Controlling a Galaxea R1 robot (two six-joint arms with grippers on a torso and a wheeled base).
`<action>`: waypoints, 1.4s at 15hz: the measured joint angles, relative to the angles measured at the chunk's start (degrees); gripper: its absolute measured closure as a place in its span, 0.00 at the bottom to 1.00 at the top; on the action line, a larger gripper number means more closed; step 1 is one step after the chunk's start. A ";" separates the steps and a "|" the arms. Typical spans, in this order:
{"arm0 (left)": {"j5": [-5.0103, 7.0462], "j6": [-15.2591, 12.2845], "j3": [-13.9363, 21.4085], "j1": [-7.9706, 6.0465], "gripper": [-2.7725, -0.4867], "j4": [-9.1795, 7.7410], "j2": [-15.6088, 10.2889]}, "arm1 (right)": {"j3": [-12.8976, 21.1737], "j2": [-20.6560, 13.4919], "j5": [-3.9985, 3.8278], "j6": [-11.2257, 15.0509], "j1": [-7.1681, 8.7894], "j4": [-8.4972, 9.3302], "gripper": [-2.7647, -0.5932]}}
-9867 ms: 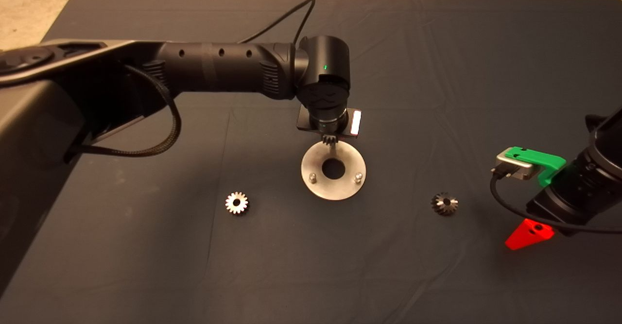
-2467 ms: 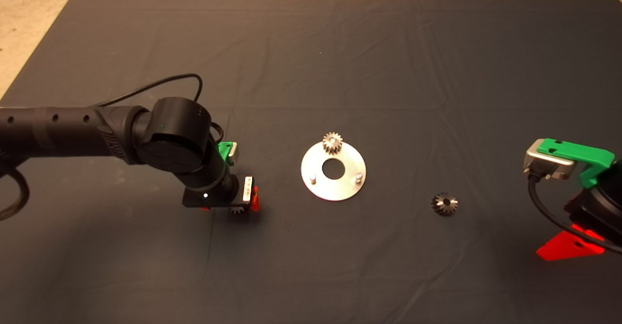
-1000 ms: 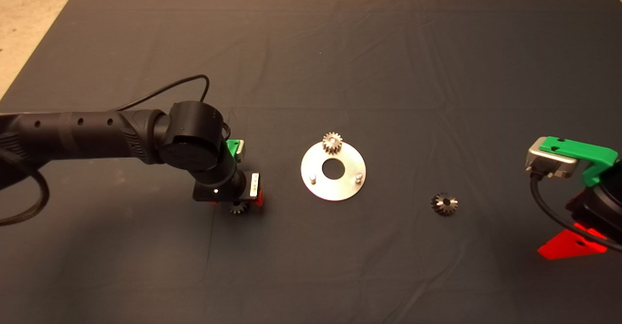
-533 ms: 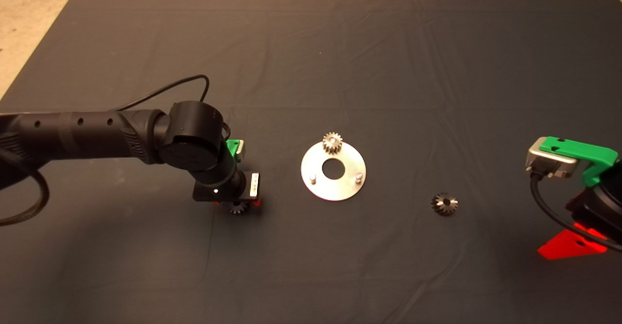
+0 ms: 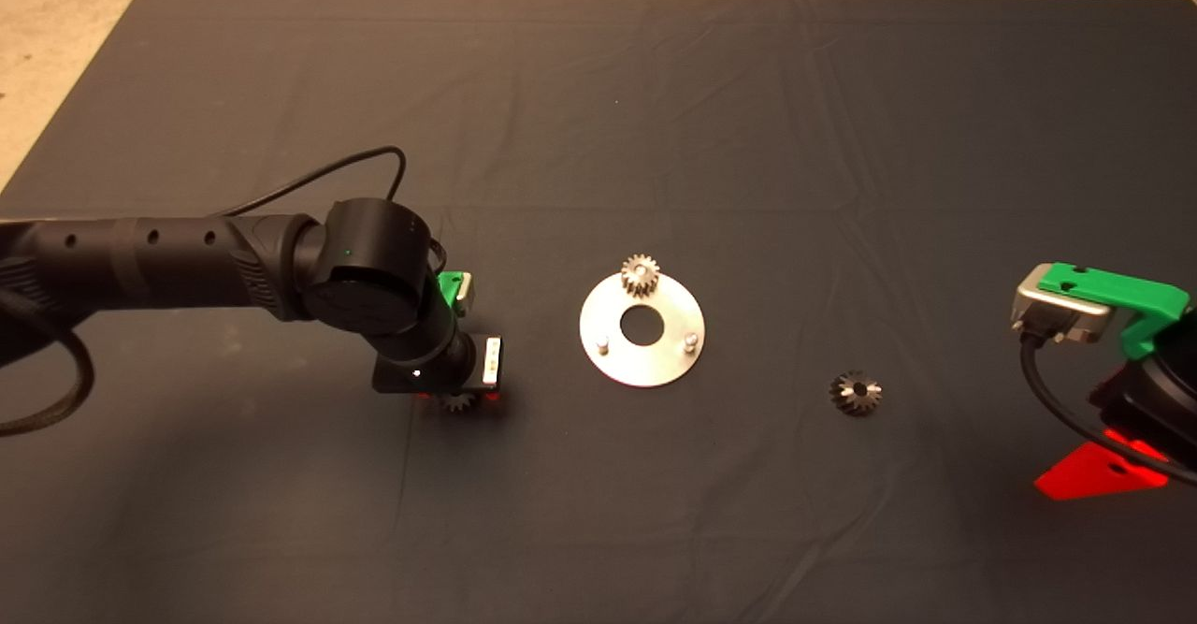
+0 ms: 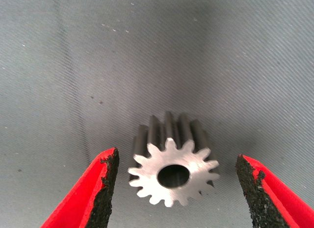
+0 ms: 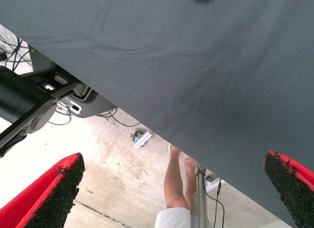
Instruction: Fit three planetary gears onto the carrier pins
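Note:
A shiny round disc point(image 5: 641, 348) lies mid-mat with one planetary gear point(image 5: 640, 274) seated on its far carrier pin; two bare carrier pins point(image 5: 603, 344) point(image 5: 690, 340) stand on its near side. A second gear point(image 6: 172, 164) lies flat on the mat left of the disc, and my left gripper point(image 6: 176, 189) stands open around it, fingers apart from its teeth. In the head view this gear point(image 5: 457, 403) peeks out under the left gripper point(image 5: 458, 398). A darker gear point(image 5: 855, 393) lies right of the disc. My right gripper point(image 7: 171, 193) is open at the right edge.
The dark mat point(image 5: 655, 119) covers the table, with bare floor point(image 5: 56, 7) beyond its far left corner. In the right wrist view a person's legs point(image 7: 179, 181) and cables show on the floor past the mat's edge.
The left arm left one gear on the far pin, swung left and came down over the left gear. In the last second it sank slightly lower. The right arm is still.

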 joint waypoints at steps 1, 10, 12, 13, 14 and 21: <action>-0.02 -0.02 0.10 0.00 0.55 0.00 0.00 | 0.00 0.00 -0.02 0.00 0.00 0.00 0.02; 0.00 -0.22 0.30 0.02 0.68 0.00 -0.27 | 0.00 0.00 0.00 0.00 0.00 0.00 0.02; 0.00 -0.22 0.30 0.02 0.68 0.00 -0.27 | 0.00 -0.02 0.00 0.00 0.00 0.00 0.02; 0.00 -0.22 0.30 0.00 0.68 0.00 -0.27 | 0.00 -0.05 0.00 -0.02 0.00 0.00 0.02; 0.00 -0.22 0.30 0.02 0.68 0.00 -0.27 | 0.02 -0.16 0.02 -0.02 0.00 0.00 0.02; 0.28 -0.22 0.30 1.01 0.78 0.01 -0.29 | 0.06 -0.35 0.00 -0.02 0.00 0.01 0.02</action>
